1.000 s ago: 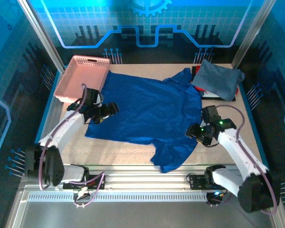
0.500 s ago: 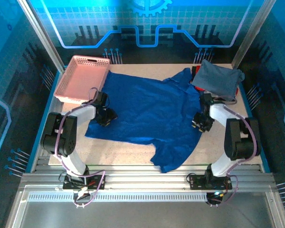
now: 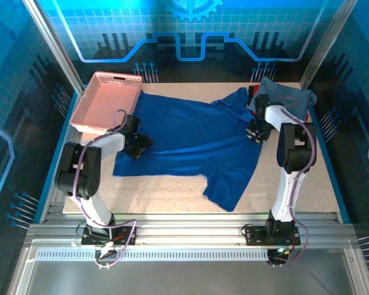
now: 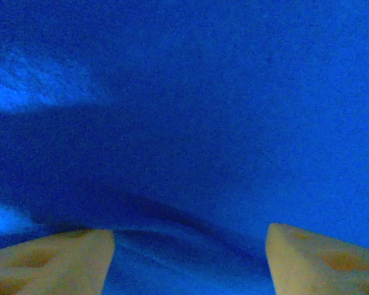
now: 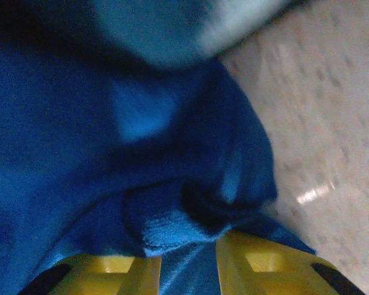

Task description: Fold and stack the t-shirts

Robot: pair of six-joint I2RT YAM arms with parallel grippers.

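The royal-blue t-shirt (image 3: 190, 141) lies spread across the table, one part trailing toward the near edge. My left gripper (image 3: 139, 146) rests on its left edge. In the left wrist view the left gripper (image 4: 189, 236) stands open, its fingers wide apart with a ridge of blue cloth (image 4: 203, 110) bulging between them. My right gripper (image 3: 254, 132) is at the shirt's right edge, beside the folded slate-grey t-shirt (image 3: 289, 98). In the right wrist view the right gripper (image 5: 187, 246) is shut on a bunched fold of the blue cloth (image 5: 80, 153).
A pink perforated basket (image 3: 107, 101) stands at the back left, touching the blue shirt's corner. Bare speckled tabletop (image 3: 160, 190) shows along the near side and at the right (image 5: 320, 110). Metal frame posts rise at the back corners.
The right arm reached farther back. The right gripper went from the shirt's near-right edge up beside the grey shirt and closed on blue cloth. The shirt's near part was dragged backward.
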